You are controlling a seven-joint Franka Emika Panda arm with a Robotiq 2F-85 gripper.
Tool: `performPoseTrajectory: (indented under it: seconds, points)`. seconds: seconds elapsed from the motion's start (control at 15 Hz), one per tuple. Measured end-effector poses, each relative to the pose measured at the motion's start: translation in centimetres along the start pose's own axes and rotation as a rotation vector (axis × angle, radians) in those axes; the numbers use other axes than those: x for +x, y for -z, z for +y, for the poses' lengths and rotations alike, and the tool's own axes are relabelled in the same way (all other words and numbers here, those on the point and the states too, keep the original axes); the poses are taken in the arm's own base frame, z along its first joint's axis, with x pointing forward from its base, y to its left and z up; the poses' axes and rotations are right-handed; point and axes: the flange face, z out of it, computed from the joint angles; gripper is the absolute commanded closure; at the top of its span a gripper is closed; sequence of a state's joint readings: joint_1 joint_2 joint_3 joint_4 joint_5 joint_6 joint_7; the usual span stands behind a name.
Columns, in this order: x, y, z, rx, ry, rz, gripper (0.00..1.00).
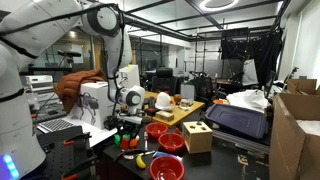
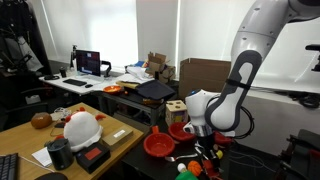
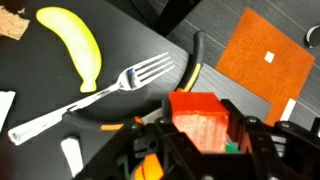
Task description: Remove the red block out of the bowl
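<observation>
1. Your pincer (image 3: pixel 203 140) is clamped on the red block (image 3: pixel 198 110), jaws against its sides.
2. You have the block over the black table (image 3: pixel 130 40), near the fork (image 3: pixel 95 95) and banana (image 3: pixel 78 45).

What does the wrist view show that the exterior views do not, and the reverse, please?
Only the wrist view: an orange square. Only the exterior views: the red bowls, a wooden box and the arm. Shared: the gripper itself and the black tabletop.
</observation>
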State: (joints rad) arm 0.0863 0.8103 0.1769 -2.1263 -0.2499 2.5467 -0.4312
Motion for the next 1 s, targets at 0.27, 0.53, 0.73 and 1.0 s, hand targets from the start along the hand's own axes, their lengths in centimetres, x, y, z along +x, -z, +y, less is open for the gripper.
performPoseTrajectory:
  seconds: [0.27,0.53,0.73,1.0]
  points:
    - [1.2,-0.5,3.0,-0.038,-0.018,0.01,0.74]
    - [1.9,-0.4,5.1,-0.072,-0.032,0.015,0.74]
    - [1.9,-0.2,6.1,-0.094,-0.032,0.014,0.74]
    - [1.9,0.1,7.1,-0.111,-0.039,0.017,0.74]
